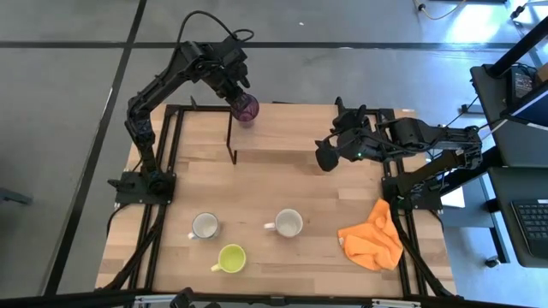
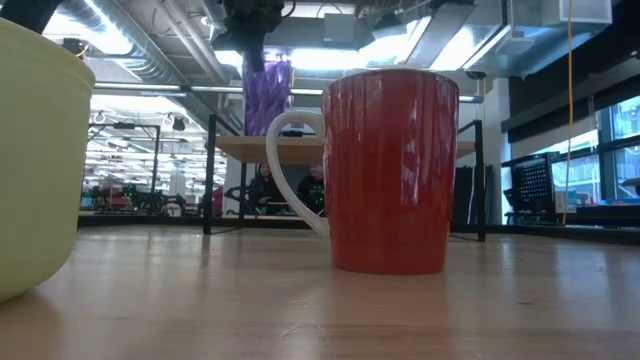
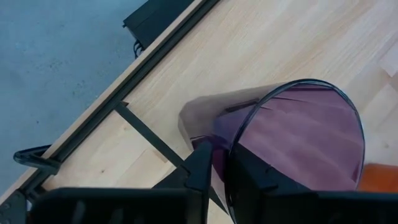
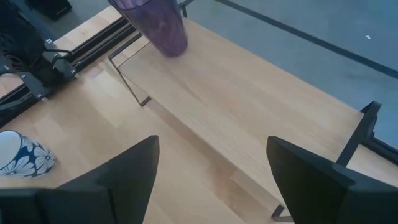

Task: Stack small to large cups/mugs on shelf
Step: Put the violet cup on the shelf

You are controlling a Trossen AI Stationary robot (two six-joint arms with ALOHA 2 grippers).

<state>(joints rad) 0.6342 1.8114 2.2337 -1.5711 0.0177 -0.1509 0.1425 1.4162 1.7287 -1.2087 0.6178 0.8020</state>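
Observation:
The tall dark purple tumbler (image 1: 247, 109) is upright at the far left end of the light-wood shelf (image 1: 308, 137). My left gripper (image 1: 239, 88) is shut on its rim from above. My right gripper (image 1: 329, 154) is open and empty above the shelf's right part. In the right wrist view its fingers (image 4: 211, 174) stand wide apart over the board. The patterned mug (image 1: 204, 226), the reddish-brown mug (image 1: 288, 223) and the yellow-green mug (image 1: 231, 257) stand on their bases on the tabletop, near the front. My left gripper holds the tumbler's wall at its rim (image 3: 227, 163), one finger inside the tumbler and one outside. The fingers come from above, pointing down. The tumbler hangs upright with its base (image 2: 267, 132) at the shelf top; whether it rests there I cannot tell.
An orange cloth (image 1: 373, 239) lies at the table's front right. The shelf's black legs (image 1: 229, 141) stand on the far half of the table. The shelf board to the right of the tumbler is bare. In the low view the reddish-brown mug (image 2: 390, 170) and the yellow-green mug (image 2: 30, 150) stand close to the camera.

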